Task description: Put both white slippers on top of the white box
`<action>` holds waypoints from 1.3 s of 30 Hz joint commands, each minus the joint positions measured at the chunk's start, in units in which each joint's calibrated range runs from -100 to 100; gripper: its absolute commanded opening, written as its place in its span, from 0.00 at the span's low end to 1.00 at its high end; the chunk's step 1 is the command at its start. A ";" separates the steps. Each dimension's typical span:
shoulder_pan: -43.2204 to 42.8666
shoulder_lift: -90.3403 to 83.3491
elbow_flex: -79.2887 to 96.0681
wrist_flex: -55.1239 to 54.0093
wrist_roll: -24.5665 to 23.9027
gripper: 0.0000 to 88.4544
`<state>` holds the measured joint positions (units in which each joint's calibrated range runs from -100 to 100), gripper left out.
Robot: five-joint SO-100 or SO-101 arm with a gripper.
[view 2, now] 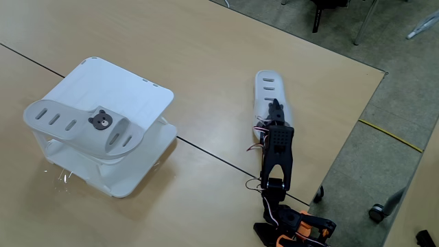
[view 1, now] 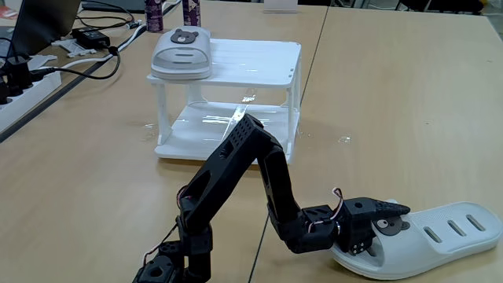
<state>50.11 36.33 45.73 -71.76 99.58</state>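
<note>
The pincer (view 1: 391,216) is down on the slipper (view 1: 440,240) lying on the bench (view 1: 409,94) at the near right in a fixed view, its fingers over the strap; whether it grips cannot be told. The other slipper (view 1: 182,53) rests on the white box's (view 1: 251,63) top, far left.

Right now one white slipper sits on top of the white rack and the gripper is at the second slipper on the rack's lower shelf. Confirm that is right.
Not quite. One slipper is on top of the rack, but the second slipper, where the gripper is, lies on the table, well apart from the rack, not on its lower shelf. Both fixed views show this.
</note>
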 commanded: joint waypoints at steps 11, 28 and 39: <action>-2.00 -45.29 -38.47 69.43 0.42 0.01; -24.45 -59.01 -51.10 80.99 0.42 0.01; -44.68 -51.26 -47.85 80.39 0.42 0.01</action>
<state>10.86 -15.46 1.26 9.18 99.58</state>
